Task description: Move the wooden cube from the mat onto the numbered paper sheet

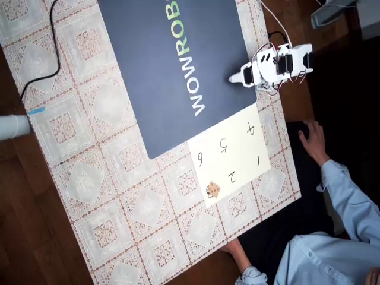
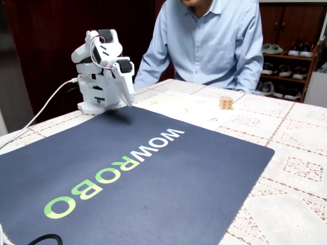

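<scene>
Resting on the numbered paper sheet (image 1: 234,151), the wooden cube (image 1: 214,190) sits near the sheet's corner in the overhead view, just beside the handwritten 3 and apart from the mat (image 1: 178,71); in the fixed view the same cube (image 2: 226,102) stands upright on the pale sheet (image 2: 179,109), in front of the seated person (image 2: 209,46). Judging from that, the placement asked for looks finished: the cube lies wholly on paper, with nothing of it overhanging onto the lace tablecloth (image 1: 107,178) as far as can be made out. The arm is folded back at the table's edge by the mat's far side, well apart from the cube, and its gripper (image 1: 236,78) points down toward the mat's border; the same gripper (image 2: 127,94) appears in the fixed view as a white blade-like tip, holding nothing, its jaws closed. Little seems left beyond the arm settling at rest. A person's hand (image 1: 313,138) lies on the dark surface beside the table, touching neither cube nor sheet.
</scene>
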`<move>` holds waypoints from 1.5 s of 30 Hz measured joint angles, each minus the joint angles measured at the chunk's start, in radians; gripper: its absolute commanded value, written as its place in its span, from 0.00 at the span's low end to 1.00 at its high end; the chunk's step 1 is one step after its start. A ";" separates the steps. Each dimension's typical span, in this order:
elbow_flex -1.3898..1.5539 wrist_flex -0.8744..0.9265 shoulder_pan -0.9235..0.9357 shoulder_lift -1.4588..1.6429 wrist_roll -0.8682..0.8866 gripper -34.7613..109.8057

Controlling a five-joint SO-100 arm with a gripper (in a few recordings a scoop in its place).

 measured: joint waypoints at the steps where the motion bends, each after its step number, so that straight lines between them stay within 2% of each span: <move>1: 0.000 0.000 0.000 0.000 0.000 0.25; 45: 0.002 0.000 -0.003 0.000 -0.017 0.24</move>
